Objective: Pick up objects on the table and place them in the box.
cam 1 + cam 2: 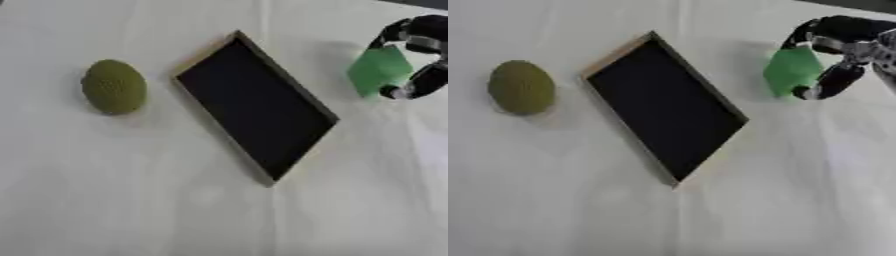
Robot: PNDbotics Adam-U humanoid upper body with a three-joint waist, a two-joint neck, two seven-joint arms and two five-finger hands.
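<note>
An olive-green ball (114, 86) is lying on the white tablecloth (175, 215), well left of the box (256, 107), untouched. The box, a shallow tray with a dark bottom and a pale wooden rim, is sitting askew in the middle, holding nothing. At the right, the right hand (846, 52) is curling its fingers and thumb around a chunky green block (792, 70), beside the box but not over it. The block could slip out or catch the rim, since the hand is gripping only its edges. The left hand is not showing.
</note>
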